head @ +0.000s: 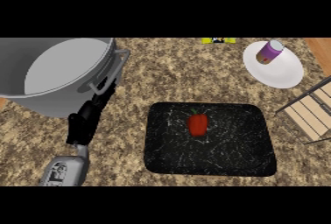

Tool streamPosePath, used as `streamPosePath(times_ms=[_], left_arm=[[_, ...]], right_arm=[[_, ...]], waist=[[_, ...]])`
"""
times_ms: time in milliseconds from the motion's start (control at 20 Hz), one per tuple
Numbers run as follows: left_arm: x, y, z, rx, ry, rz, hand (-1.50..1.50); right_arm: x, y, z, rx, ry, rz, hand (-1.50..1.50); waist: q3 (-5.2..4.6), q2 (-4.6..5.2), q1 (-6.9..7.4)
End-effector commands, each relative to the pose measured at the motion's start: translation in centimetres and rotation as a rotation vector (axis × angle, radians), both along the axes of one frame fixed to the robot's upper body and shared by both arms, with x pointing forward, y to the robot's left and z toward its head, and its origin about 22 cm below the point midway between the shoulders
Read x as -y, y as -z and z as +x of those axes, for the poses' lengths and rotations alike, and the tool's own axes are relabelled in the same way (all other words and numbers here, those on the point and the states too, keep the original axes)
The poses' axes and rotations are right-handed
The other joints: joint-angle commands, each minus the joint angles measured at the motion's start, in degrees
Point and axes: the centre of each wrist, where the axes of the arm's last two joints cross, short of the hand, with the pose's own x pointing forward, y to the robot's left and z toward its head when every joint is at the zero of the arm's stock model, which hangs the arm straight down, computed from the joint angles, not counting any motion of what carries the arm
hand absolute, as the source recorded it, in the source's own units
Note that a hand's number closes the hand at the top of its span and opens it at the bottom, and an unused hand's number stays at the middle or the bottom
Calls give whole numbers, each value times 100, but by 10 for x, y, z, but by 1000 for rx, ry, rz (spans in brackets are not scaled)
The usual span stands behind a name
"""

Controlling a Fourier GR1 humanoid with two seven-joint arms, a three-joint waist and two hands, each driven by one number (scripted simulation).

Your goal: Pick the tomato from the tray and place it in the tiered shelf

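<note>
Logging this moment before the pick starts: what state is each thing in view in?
tomato: lying on the tray, untouched
tray: flat on the counter
pot: upright, no lid on it
plate: carrying a small upright jar
tiered shelf: at the right edge
left hand: open beside the pot

No readable text, label or number anywhere

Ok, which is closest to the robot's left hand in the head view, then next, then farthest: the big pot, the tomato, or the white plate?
From the left hand:
1. Big pot, right beside it at upper left.
2. Tomato, on the black tray in the middle.
3. White plate, far at upper right.
</note>
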Motion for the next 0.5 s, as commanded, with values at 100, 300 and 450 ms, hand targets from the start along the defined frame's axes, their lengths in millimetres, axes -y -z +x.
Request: streamPosePath(times_ms=[100,300,450], left_arm=[[-5,1,-11,-5,0,11,0],[-8,-2,-5,7,-24,19,0],[-12,20,1,21,-23,17,0]], right_arm=[[16,-2,29,24,-71,160,150],[25,4,41,0,-69,149,150],[13,5,62,5,-85,139,150]], waist=[[-1,2,29],[-2,-3,-13],[-3,9,-7]])
